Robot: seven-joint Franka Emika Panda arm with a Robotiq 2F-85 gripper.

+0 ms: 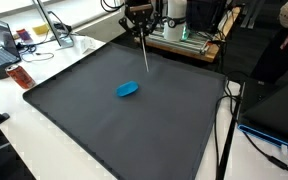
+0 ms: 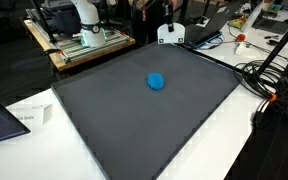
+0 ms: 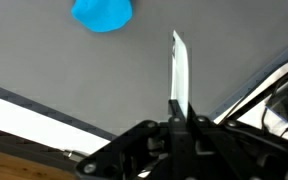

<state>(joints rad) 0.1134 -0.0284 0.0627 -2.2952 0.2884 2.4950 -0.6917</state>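
while the pincer clamps a thin card, blue lump cut off at wrist view's top

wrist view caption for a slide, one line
Gripper shut on a thin pale card over the dark grey mat, a blue object beyond its edge.

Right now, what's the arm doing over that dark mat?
The gripper is shut on a thin pale card that points down at the dark mat. A small blue object lies near the mat's middle, apart from the card's edge. The card does not touch the mat.
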